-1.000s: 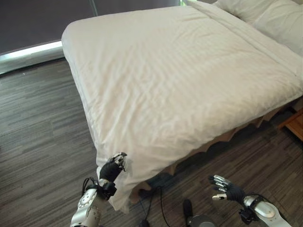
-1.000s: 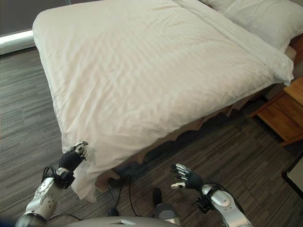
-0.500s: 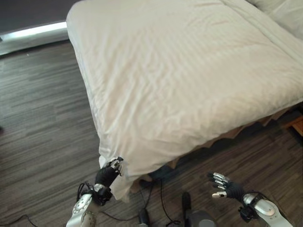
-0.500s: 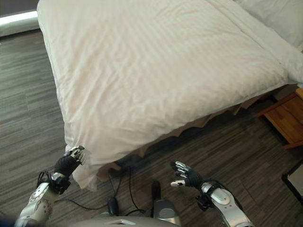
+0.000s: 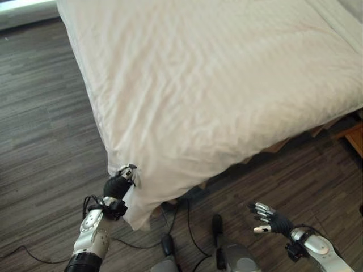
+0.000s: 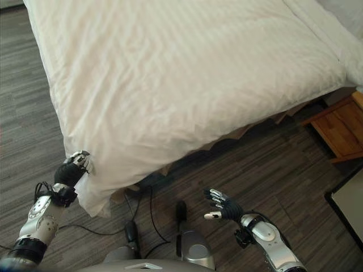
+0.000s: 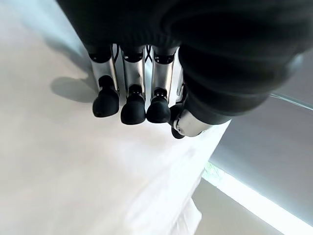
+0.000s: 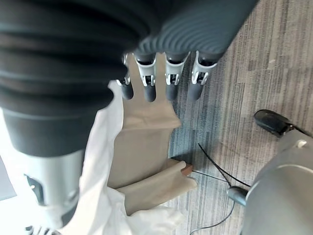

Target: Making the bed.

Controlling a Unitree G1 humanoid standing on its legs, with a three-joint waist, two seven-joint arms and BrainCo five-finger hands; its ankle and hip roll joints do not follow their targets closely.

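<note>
**Duvet corner held at the near-left of the bed**

The white duvet point(image 5: 215, 85) was spread across the bed, reaching from the near-left corner toward the far right, with fine wrinkles over its surface. Its near-left corner hung below the mattress edge toward the dark wood-grain floor point(image 5: 39, 141). Along the near side, a tan bed skirt point(image 8: 146, 147) was seen beneath the duvet's edge. A wooden nightstand point(image 6: 337, 133) stood at the right, just beside the bed.

The left hand point(image 5: 118, 184) was seen at the hanging corner, its fingers point(image 7: 132, 105) curled down against the white fabric with the thumb close beside them; a pinch on the corner of the duvet was judged to be in place. The right hand point(image 5: 269, 220) was held low over the floor at the near right, well apart from the bed, with its fingers point(image 8: 168, 81) straight and spread, carrying nothing.

The step in hand was judged to be the squaring of this corner. For it to be done well, the pull should be directed down and outward along the corner's diagonal, so that the nearby wrinkles are drawn flat without the far edge being dragged off line. The overhang should be left even along both sides. The free hand could be brought to the near edge so that the tension is shared.
</note>
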